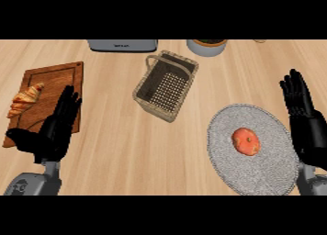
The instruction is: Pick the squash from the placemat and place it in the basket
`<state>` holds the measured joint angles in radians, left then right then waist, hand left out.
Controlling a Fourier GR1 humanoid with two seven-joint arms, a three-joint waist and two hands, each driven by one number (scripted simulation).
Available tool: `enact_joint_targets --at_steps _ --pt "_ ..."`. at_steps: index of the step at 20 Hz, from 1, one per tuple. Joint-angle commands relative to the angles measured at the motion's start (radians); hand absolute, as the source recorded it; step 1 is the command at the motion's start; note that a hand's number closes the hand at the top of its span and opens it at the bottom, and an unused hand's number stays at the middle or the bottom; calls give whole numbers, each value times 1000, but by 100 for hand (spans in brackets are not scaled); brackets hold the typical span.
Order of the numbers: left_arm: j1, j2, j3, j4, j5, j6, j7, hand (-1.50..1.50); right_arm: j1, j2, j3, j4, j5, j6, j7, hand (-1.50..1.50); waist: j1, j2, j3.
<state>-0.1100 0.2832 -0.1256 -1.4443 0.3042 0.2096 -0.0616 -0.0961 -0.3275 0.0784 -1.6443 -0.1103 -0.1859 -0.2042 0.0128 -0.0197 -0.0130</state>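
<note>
Head view, wooden tabletop [126, 156]. Squash [246, 141]: orange, lying on round grey placemat [261, 179], right of centre. Basket [166, 85]: wicker, tilted, well apart from the placemat, up and left. Cutting board [54, 80] at left, bearing croissant [25, 100]. Left hand [56, 128]: fingers straight, holding nothing, over the board. Right hand [305, 114]: fingers straight, holding nothing, beside the placemat's right edge.

An orange squash [246, 141] lies on the speckled grey placemat [261, 174]. The basket [166, 85] is tan lattice; the far-left cutting board [54, 82] reddish-brown woodgrain
</note>
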Motion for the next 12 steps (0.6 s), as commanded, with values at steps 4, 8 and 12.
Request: enact_joint_targets --at_steps 4,8,12 --pt "11 -1 2 -118 -50 57 1 0 1 -147 -77 63 -241 380 -51 150 -5 19 15" --pt "38 -23 -29 -132 -55 53 -5 0 73 -159 142 -52 -146 595 -229 150 3 15 16" --pt "64 22 8 -200 -37 29 44 0 245 -35 290 -179 157 319 -203 -150 -19 14 13"
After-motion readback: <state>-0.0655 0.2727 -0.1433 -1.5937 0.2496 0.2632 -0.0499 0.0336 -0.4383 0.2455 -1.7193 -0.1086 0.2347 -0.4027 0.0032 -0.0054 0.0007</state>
